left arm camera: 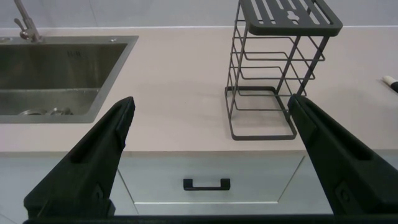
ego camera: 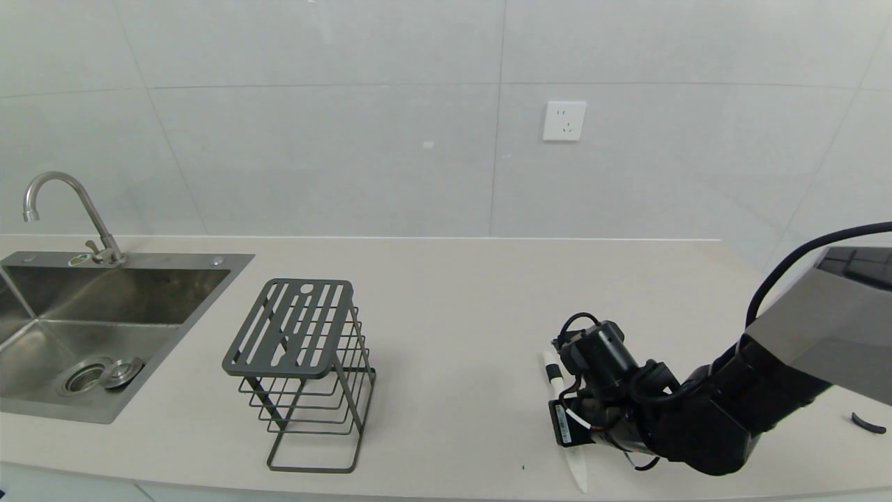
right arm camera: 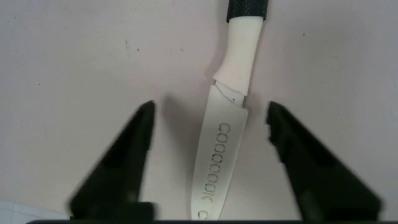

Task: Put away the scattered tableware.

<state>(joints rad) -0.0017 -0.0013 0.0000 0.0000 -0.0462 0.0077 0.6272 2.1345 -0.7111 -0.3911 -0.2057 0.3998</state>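
Observation:
A white knife with a black-banded white handle lies flat on the counter near its front edge, blade toward the edge. My right gripper hovers right over it, open, one finger on each side of the blade, not touching it. The dark wire rack with a slotted top plate stands left of the knife. My left gripper is open and empty, held well above counter height in front of the counter's front edge, facing the rack.
A steel sink with a curved tap fills the counter's left end. A small dark piece lies at the far right. A drawer with a black handle sits below the counter. A wall socket is behind.

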